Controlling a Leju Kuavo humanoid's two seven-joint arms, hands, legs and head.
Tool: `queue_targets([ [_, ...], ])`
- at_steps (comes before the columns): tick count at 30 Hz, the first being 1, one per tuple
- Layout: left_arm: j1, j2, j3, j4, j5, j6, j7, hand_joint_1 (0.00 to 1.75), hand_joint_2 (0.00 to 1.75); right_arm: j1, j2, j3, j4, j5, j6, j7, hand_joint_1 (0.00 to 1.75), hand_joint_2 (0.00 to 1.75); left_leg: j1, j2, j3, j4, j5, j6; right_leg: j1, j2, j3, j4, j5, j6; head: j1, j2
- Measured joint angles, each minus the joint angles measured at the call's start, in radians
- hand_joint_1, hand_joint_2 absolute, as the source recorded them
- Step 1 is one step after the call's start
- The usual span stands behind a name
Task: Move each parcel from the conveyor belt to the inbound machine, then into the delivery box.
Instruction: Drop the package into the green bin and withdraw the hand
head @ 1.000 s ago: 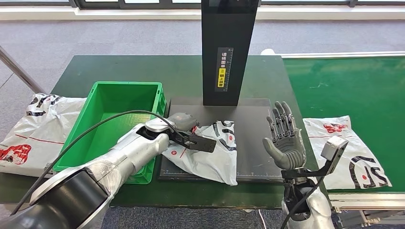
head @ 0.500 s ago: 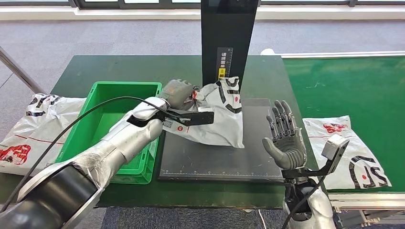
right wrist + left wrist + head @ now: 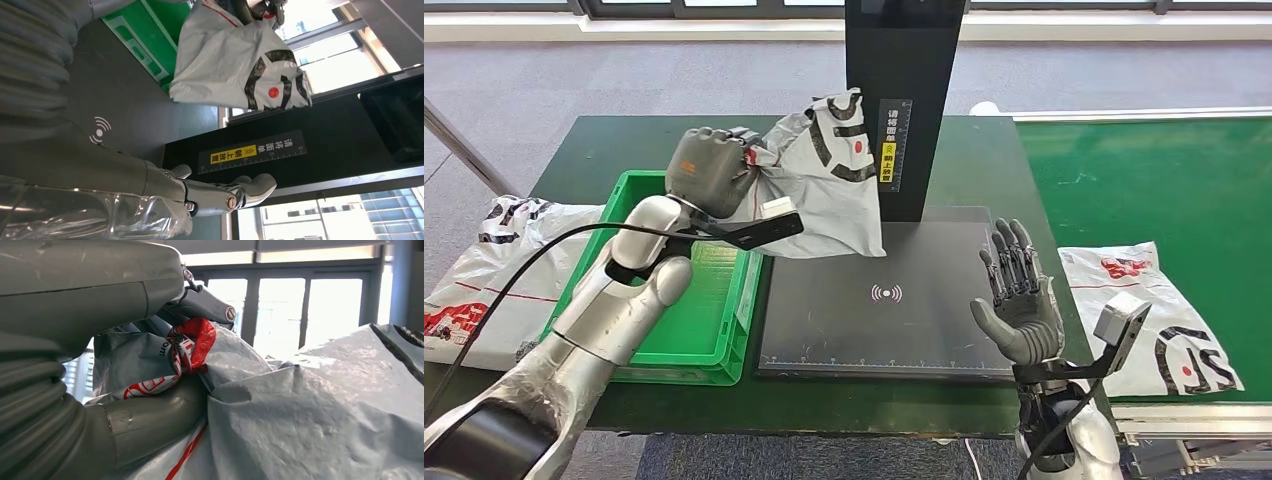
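Grey plastic bags (image 3: 494,270) with red and black print lie at the far left of the dark green table (image 3: 804,150), partly hanging over its edge. Next to them stands a green box (image 3: 689,300). Above the box's far corner the left hand (image 3: 709,172) is raised, its fingers closed tight on a bunched corner of a grey parcel (image 3: 829,180); the close view from this wrist shows the crumpled red and grey plastic squeezed between thumb and fingers (image 3: 200,295). This parcel hangs in the air, in front of the black column (image 3: 904,100) and over the left rear part of the black scanner plate (image 3: 884,330). Near the plate's right edge the right hand (image 3: 1019,300) stands upright, fingers spread and holding nothing. Further right, another parcel (image 3: 1154,320) lies on the green belt (image 3: 1164,180).
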Motion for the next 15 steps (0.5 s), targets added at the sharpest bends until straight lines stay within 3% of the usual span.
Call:
queue_targets([
  [11, 0.084, 0.066, 0.138, -0.086, -0.011, -0.007, 0.013, 1.75, 1.75, 0.015, 0.0, 0.0, -0.011, 0.005, -0.001, -0.003, 0.0, 1.75, 0.0, 0.002, -0.001, 0.0, 0.0, 0.0, 0.0, 0.002, -0.001, 0.0, 0.0, 0.0, 0.0, 0.0],
  [15, 0.167, 0.101, 0.226, -0.128, -0.027, -0.002, 0.049, 1.75, 1.75, 0.025, 0.0, -0.001, -0.03, 0.019, -0.007, 0.008, 0.0, 1.75, 0.0, 0.003, 0.0, -0.001, 0.0, -0.001, 0.0, 0.003, -0.002, 0.001, 0.0, -0.001, 0.0, 0.0],
])
